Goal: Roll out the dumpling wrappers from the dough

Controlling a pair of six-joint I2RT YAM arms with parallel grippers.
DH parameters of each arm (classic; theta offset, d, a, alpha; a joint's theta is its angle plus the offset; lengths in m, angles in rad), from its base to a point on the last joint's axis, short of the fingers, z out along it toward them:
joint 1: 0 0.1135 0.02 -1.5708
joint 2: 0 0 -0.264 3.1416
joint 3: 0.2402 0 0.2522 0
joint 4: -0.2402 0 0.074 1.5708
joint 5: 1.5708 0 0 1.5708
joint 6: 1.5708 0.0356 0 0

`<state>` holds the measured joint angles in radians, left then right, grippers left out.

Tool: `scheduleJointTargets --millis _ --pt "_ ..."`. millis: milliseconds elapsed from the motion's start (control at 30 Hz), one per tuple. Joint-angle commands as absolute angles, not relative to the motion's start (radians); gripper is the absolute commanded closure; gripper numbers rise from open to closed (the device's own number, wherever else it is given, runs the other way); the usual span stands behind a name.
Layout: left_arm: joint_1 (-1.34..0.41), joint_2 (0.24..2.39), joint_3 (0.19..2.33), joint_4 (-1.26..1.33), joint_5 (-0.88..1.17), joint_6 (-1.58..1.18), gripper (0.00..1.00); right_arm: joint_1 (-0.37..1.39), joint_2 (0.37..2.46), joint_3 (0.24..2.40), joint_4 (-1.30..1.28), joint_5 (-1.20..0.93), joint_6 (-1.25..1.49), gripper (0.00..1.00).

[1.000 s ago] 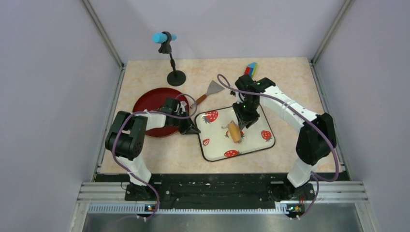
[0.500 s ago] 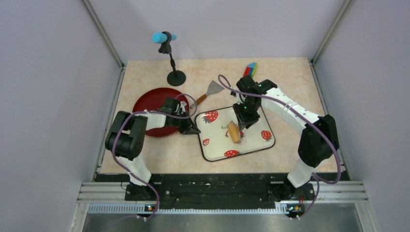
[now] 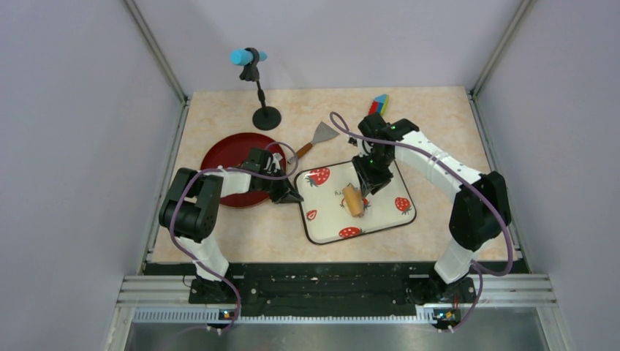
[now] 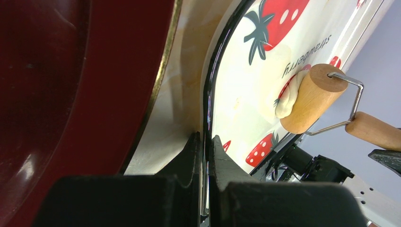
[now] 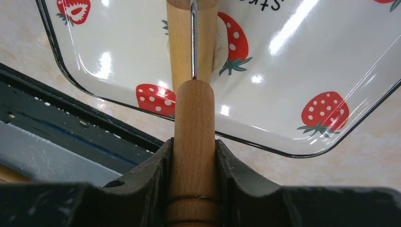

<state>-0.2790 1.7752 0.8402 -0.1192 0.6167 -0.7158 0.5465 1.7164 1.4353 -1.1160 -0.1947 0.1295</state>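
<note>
Two claws are at the strawberry tray [image 3: 380, 217]: the left claw [image 4: 204, 156] pinches its left rim, and the right claw [image 5: 194, 151] clamps the rolling pin [image 3: 353, 200] by its handle. The dough [image 4: 287, 98] lies mid-tray under the roller, seemingly a thick lump. A red plate [image 3: 228, 157] sits just left of the tray and a spatula [image 3: 319, 134] lies behind it on the tabletop [image 3: 439, 124].
</note>
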Motion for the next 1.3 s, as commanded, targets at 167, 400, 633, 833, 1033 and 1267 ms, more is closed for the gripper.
scheduleJointTargets --millis 167,400,633,833,1033,1267 --pt "-0.274 1.811 0.776 -0.260 0.441 -0.663 1.00 0.587 1.895 1.333 -1.052 -0.359 0.103 1.00" --pt "-0.275 1.810 0.772 -0.258 0.442 -0.666 1.00 0.587 1.930 1.336 -1.066 -0.362 0.097 1.00" --pt "-0.274 1.812 0.773 -0.256 0.442 -0.668 1.00 0.588 1.953 1.336 -1.077 -0.331 0.100 1.00" --pt "-0.275 1.813 0.777 -0.260 0.440 -0.666 1.00 0.590 1.963 1.341 -1.079 -0.348 0.092 1.00" --pt "-0.275 1.816 0.778 -0.262 0.443 -0.663 1.00 0.592 1.971 1.344 -1.080 -0.362 0.088 1.00" --pt "-0.275 1.817 0.778 -0.264 0.443 -0.658 1.00 0.594 1.988 1.347 -1.085 -0.361 0.089 1.00"
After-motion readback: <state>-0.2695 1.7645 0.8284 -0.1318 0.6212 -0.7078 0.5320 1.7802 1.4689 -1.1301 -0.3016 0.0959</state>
